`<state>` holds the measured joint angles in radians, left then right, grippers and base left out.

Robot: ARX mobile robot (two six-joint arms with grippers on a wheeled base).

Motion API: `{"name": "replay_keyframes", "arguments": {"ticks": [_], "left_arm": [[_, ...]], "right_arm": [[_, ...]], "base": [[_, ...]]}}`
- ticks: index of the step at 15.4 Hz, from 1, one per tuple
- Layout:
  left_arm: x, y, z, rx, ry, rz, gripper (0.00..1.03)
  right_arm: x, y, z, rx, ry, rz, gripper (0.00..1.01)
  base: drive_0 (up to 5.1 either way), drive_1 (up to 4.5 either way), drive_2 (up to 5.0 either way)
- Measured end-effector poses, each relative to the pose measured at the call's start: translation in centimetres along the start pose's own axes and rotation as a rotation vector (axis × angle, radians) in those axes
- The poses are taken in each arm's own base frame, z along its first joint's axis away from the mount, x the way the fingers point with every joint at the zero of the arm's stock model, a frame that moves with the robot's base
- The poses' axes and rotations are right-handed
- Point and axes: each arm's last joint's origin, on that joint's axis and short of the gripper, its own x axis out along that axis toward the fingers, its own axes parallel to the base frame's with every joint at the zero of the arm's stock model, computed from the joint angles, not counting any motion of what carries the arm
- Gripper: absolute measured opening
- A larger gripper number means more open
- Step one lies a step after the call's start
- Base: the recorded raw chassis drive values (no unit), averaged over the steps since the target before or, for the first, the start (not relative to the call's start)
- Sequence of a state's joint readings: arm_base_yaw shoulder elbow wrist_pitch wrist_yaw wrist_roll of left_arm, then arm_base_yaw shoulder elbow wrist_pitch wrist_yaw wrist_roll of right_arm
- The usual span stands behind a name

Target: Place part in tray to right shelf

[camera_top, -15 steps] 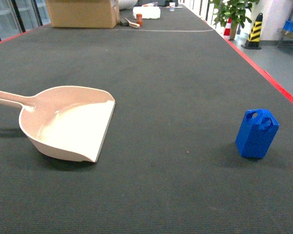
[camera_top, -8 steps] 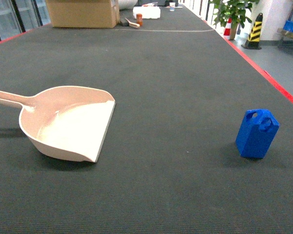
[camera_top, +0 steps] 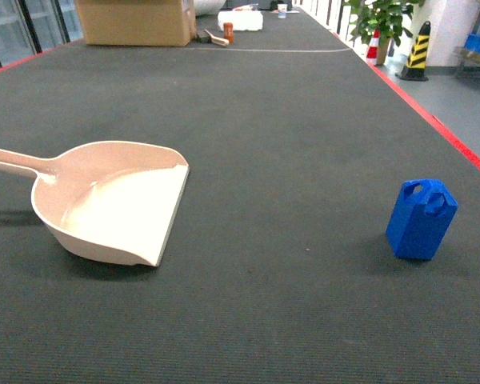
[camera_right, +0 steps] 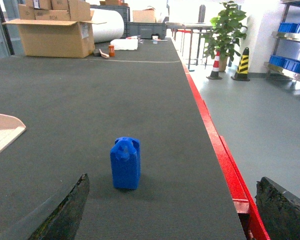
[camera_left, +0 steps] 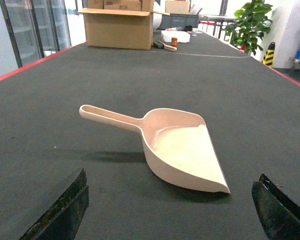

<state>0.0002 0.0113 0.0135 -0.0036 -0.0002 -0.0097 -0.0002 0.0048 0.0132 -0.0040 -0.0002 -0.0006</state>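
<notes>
Wrist views: both grippers' jaws spread, part (camera_right: 125,163) & tray (camera_left: 177,148) unlabelled.

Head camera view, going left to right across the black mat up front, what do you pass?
Scoop handle → cream scoop pan → bare black mat → small blue can-shaped block → red edge strip of the mat.
</notes>
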Motion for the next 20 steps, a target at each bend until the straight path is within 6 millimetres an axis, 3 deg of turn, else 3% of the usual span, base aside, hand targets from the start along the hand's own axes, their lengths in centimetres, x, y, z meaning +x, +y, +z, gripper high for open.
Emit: {"name": "replay_keyframes", "arguments": {"ticks": [20], "left_arm": [[0.0,0.0,0.0,0.0,0.0,0.0,0.98]], "right_arm": [[0.0,0.0,0.0,0.0,0.0,0.0,0.98]], "base": [[0.0,0.0,0.0]]}}
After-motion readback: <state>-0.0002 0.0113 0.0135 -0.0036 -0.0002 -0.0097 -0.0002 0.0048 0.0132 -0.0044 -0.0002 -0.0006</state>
